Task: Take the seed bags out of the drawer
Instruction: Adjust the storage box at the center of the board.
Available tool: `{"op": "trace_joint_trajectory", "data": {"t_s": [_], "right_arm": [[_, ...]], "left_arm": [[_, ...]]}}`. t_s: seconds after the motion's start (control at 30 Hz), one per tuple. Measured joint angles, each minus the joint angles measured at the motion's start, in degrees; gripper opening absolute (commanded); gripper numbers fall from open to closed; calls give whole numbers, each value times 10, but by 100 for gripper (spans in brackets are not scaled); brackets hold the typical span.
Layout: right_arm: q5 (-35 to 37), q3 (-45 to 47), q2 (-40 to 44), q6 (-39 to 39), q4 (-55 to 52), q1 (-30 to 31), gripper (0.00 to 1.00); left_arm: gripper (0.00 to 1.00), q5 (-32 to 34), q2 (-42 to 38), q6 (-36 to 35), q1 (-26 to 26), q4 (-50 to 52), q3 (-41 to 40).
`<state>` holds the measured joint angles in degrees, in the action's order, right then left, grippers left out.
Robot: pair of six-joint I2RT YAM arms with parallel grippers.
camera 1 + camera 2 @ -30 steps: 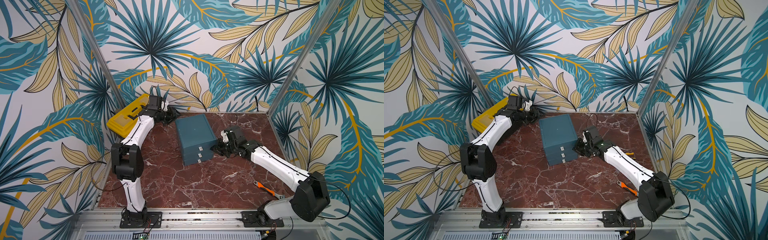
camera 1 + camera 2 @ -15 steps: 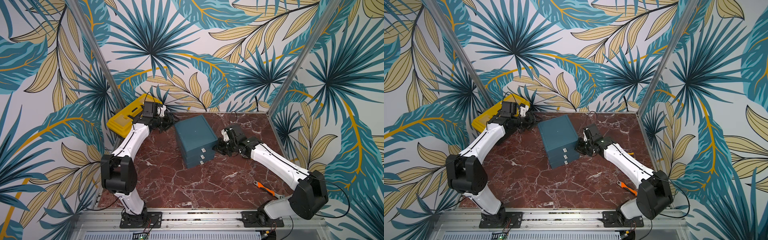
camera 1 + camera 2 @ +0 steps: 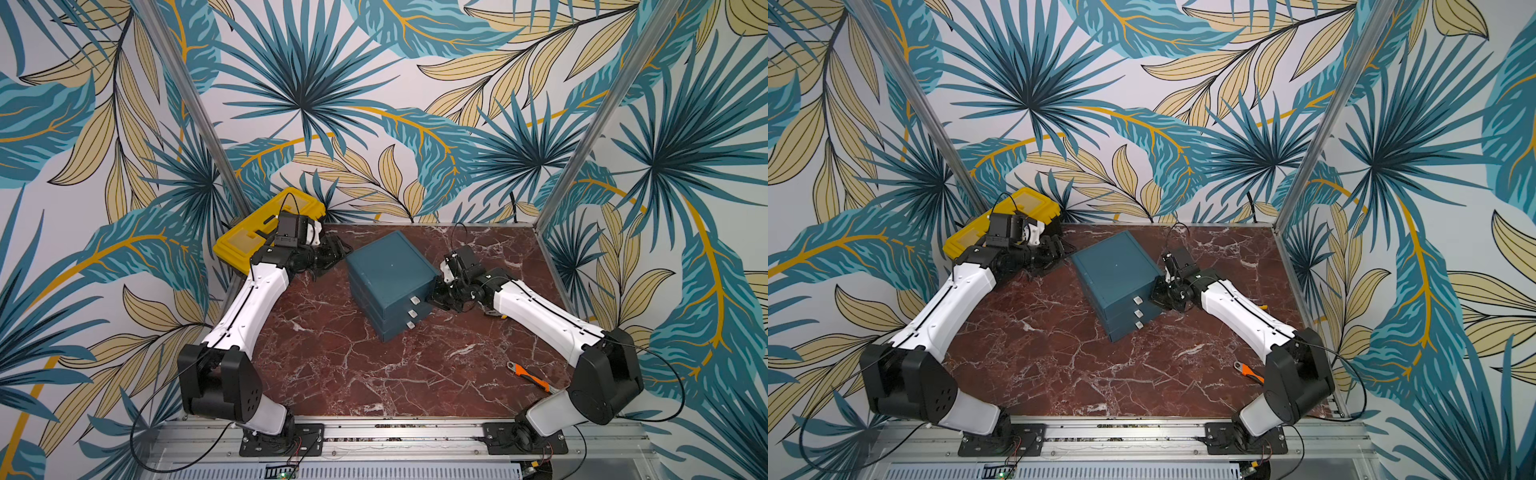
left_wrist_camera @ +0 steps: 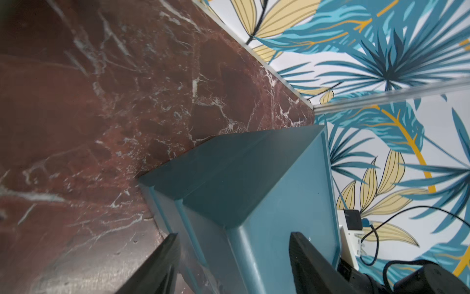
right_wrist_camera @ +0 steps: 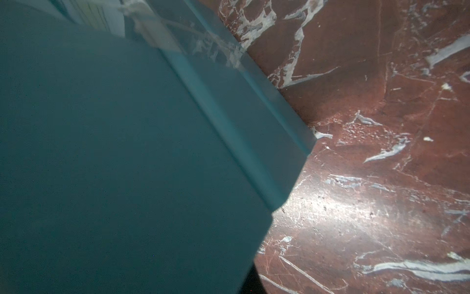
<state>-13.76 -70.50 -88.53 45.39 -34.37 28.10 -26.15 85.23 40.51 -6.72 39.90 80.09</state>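
1. Leaf-print wallpaper [image 3: 374, 104] in teal and sand is wrapping three sides of the booth, and a glossy red-brown marble tabletop [image 3: 332, 374] with white veins is catching the light.
2. Toward the far edge, a teal cabinet [image 3: 386, 266] is sitting at an angle to the edges. It is matte, boxy plastic with rounded corners and ribbed seams.
3. Its three drawers [image 3: 409, 311] are facing the near right corner. All are sitting flush, each with a small white tab handle.
4. No seed bags are showing anywhere; I am judging they are lying inside a shut drawer, so the task is barely begun. A drawer needs opening and every packet needs lifting out.
5. By the cabinet's far-left corner, the left gripper [image 3: 334, 251] is hanging with its jaws spread. In the wrist view its dark fingers [image 4: 157, 267] are framing that corner without clearly touching it.
6. Against the cabinet's right side, near the drawer fronts, the right gripper [image 3: 440, 295] is sitting with its jaws pressed together and nothing visible between them.
7. At the far left corner a hard yellow toolbox [image 3: 253, 237] is lying flat, and an orange-handled tool [image 3: 532, 376] is lying near the right edge.
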Motion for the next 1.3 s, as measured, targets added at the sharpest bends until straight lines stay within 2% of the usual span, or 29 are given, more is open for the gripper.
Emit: {"op": "trace_joint_trajectory", "data": {"t_s": [0.2, 0.3, 0.47, 0.6, 0.77, 0.97, 1.3], "right_arm": [[0, 28, 28, 16, 5, 0, 31], [-1, 79, 92, 38, 16, 0, 42], [-13, 191, 214, 110, 95, 2, 49], [-17, 253, 254, 167, 173, 14, 52], [-17, 263, 256, 205, 251, 30, 53], [-17, 264, 253, 226, 318, 42, 52], [-17, 264, 228, 236, 346, 47, 46]], "left_arm": [[86, 86, -51, 1, 0, 103, 35], [86, 102, -99, 19, -6, 127, 29], [86, 103, -186, 76, -50, 120, -23], [89, 103, -191, 116, -95, 106, -55], [90, 108, -165, 141, -133, 96, -64], [89, 112, -151, 160, -143, 67, -80], [86, 102, -110, 183, -147, 14, -87]]}}
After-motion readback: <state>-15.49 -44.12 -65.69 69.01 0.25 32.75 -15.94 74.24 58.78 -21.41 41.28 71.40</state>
